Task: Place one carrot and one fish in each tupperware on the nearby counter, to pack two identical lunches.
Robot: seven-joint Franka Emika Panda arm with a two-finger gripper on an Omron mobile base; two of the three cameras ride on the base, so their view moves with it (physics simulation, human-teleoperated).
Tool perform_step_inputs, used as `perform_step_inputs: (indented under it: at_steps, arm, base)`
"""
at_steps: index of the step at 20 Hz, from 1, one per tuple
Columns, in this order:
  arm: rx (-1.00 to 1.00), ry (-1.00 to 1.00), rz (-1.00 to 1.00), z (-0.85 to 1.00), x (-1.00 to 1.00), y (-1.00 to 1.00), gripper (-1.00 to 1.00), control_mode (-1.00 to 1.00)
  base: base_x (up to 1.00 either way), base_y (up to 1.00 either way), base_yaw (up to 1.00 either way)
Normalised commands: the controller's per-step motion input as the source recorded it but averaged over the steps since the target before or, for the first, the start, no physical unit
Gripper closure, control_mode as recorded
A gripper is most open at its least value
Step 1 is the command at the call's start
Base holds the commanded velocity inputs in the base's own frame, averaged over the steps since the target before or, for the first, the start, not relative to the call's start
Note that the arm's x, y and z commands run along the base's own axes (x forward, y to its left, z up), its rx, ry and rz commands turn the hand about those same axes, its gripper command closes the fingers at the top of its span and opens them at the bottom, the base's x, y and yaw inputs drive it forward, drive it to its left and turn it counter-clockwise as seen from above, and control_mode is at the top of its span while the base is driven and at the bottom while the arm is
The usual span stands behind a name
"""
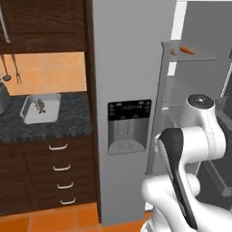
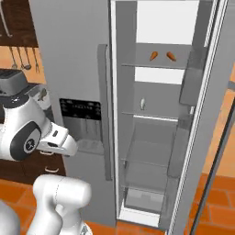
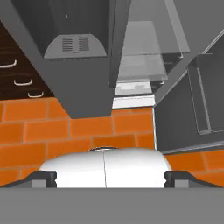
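Carrots (image 2: 162,56) on fridge shelf; gripper (image 3: 111,177) spread wide, empty, over floor.

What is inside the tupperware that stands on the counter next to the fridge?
One fish lies inside the tupperware on the counter. No carrot is in it; both carrots are on a fridge shelf. Only part of its floor is covered.
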Motion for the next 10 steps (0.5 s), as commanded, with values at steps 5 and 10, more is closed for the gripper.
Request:
perform_step_inputs:
  at_steps: [5, 10]
  arm:
    - [0.00, 0.00, 0.00, 0.00, 0.00, 0.00, -1.00, 1.00]
    - [0.00, 0.00, 0.00, 0.00, 0.00, 0.00, -1.00, 1.00]
  base:
    - [0.48, -0.73, -0.04]
    - [0.59, -0.31, -0.07]
